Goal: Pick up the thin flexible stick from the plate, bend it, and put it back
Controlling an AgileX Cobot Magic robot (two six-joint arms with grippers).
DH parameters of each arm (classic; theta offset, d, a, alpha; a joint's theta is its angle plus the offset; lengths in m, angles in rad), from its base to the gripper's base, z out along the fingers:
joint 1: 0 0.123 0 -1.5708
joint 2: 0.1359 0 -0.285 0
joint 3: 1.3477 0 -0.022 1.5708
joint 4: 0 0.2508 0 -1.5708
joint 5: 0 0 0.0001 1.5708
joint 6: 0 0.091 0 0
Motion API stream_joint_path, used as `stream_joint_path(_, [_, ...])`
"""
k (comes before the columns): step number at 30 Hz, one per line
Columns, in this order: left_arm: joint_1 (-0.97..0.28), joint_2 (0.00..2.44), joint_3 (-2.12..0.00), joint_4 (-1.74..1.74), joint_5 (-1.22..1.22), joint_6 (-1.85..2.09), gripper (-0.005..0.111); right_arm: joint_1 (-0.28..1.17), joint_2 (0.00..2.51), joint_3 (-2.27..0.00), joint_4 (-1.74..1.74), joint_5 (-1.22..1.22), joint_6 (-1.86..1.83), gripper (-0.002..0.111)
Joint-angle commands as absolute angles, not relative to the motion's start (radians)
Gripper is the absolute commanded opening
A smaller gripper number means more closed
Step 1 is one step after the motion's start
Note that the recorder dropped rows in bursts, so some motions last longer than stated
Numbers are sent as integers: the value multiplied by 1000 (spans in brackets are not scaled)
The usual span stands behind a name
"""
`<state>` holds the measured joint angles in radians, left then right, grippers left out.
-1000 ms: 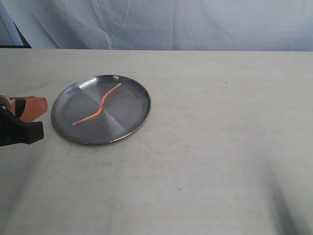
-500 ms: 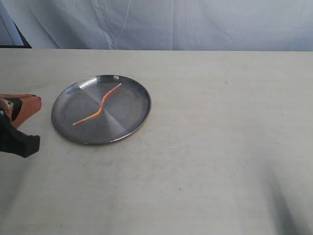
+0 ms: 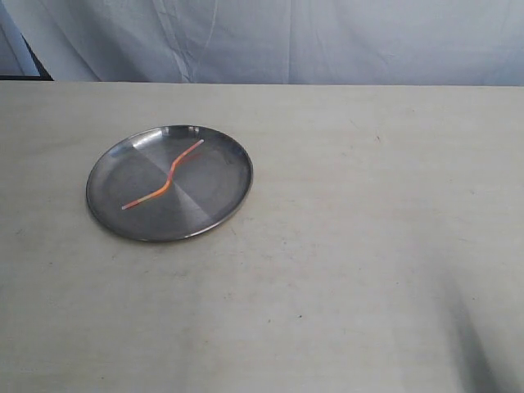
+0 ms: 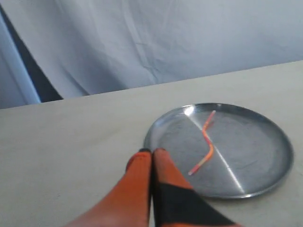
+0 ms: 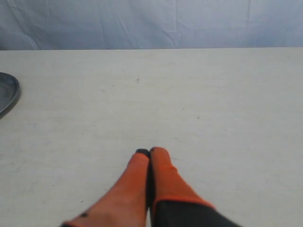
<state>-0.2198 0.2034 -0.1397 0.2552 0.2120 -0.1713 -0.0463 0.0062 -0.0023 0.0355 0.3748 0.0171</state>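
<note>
The round silver plate (image 3: 214,214) rests on the table at left centre of the exterior view. In it lies the thin orange-pink stick (image 3: 164,185), kinked into a shallow S, with nothing touching it. Neither arm appears in the exterior view. The left wrist view shows the plate (image 4: 272,163) and the kinked stick (image 4: 207,142) ahead of my left gripper (image 4: 151,152), which is shut and empty, its tips just short of the plate's rim. My right gripper (image 5: 149,153) is shut and empty above bare table, with the plate's rim (image 5: 14,97) at the picture's edge.
The table (image 3: 368,246) is a pale cream surface. A wrinkled blue-white cloth (image 3: 286,41) hangs along its far edge. A dark gap (image 3: 29,65) shows at the far left corner.
The left gripper, at the left edge of the exterior view a second ago, has drawn back leftward and out of that view. The plate and stick have not moved.
</note>
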Motion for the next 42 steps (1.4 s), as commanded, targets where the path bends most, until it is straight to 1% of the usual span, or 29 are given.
stream_joint_path(1, [-105,86,-69,125,234,0,0,-50,0,0,34,366,17,0])
stream_joint_path(5, [-62,33,-27,85,237,37,0,-50,0,0,34,364,17,0])
stream_joint_path(8, [-62,22,0,68,230,37,0,-50,0,0,34,364,17,0])
stream_joint_path(20, [-62,5,0,-11,226,37,0,-50,0,0,34,364,17,0])
stream_joint_path(42, [-62,5,0,-13,226,37,0,-50,0,0,34,366,17,0])
